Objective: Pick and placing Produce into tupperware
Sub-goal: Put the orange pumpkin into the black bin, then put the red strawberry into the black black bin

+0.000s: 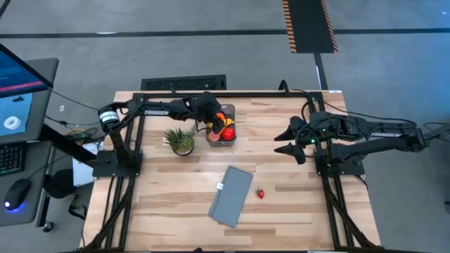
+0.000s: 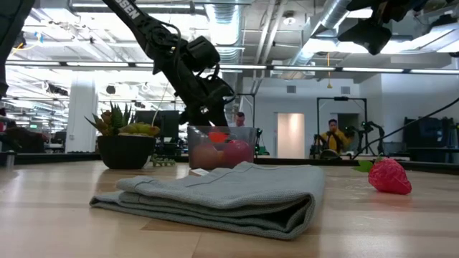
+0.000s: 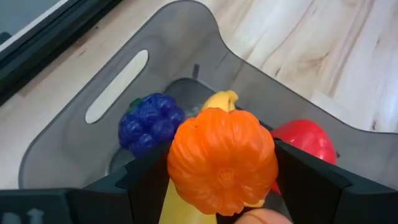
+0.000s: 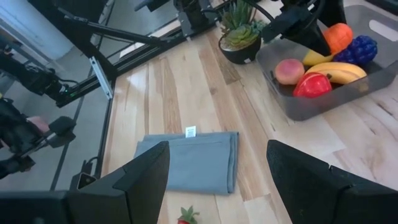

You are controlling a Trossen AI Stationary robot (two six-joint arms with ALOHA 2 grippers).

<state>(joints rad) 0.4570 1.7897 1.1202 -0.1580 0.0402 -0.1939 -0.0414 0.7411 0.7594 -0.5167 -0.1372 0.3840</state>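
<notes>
The tupperware (image 1: pixel 223 135), a clear-grey tub, stands at the far middle of the table. Inside it lie purple grapes (image 3: pixel 149 121), a banana (image 3: pixel 219 99), a red fruit (image 3: pixel 305 140) and a peach (image 4: pixel 288 70). My left gripper (image 1: pixel 219 121) hangs over the tub's left end, shut on a small orange (image 3: pixel 222 160) pumpkin. A small strawberry (image 1: pixel 260 192) lies on the table nearer the front. My right gripper (image 1: pixel 287 140) waits open above the table's right half, holding nothing. My left gripper pinches the pumpkin between its two fingers (image 3: pixel 146 183), one on each side of the fruit (image 3: pixel 177 168). The fingers slant down from the table's left side. The pumpkin (image 4: pixel 337 36) hangs at the tub's rim, above the banana and grapes; whether it touches them I cannot tell.
A folded grey cloth (image 1: pixel 232 195) lies in the middle front of the table, left of the strawberry. A potted spiky plant (image 1: pixel 181 139) stands just left of the tub. Bare wood stretches between the cloth and the tub.
</notes>
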